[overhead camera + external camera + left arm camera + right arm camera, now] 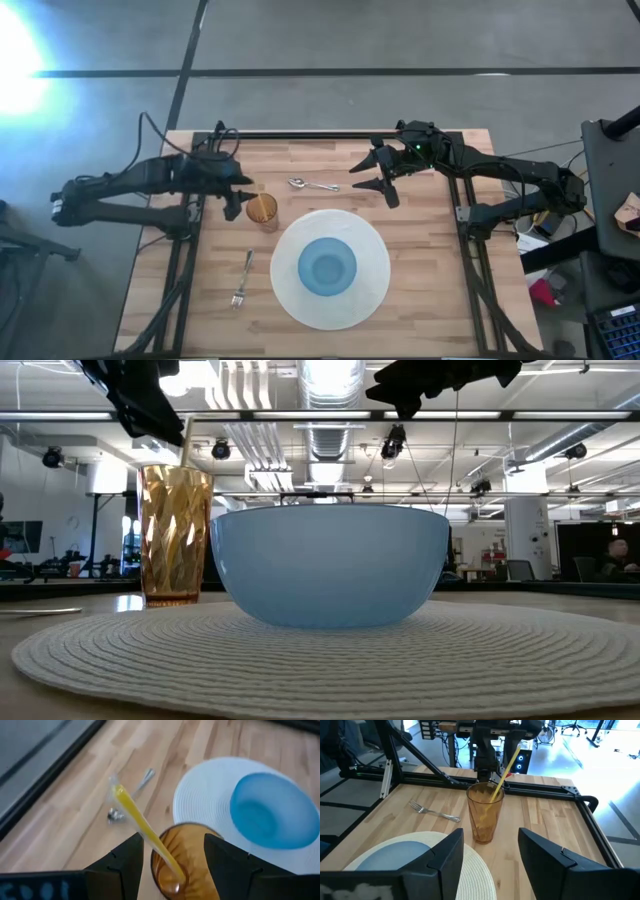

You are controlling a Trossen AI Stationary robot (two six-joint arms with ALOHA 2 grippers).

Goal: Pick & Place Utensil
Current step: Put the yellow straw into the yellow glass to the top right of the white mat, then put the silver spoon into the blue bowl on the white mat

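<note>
An amber ribbed cup point(262, 210) stands on the wooden table with a yellow straw point(142, 827) leaning in it. My left gripper point(240, 197) hovers open just above and to the left of the cup; in the left wrist view the cup's rim point(186, 827) shows between its fingers. A spoon point(312, 185) lies flat beyond the cup. A fork point(241, 280) lies left of the white placemat point(375, 240), which bears a blue bowl point(327, 267). My right gripper point(372, 175) hangs open in the air right of the spoon, nothing between its fingers.
The placemat with the bowl fills the table's near middle. Black frame rails point(470, 250) run along the table's left, right and far edges. Bare wood lies between the spoon and the far rail and to the right of the placemat.
</note>
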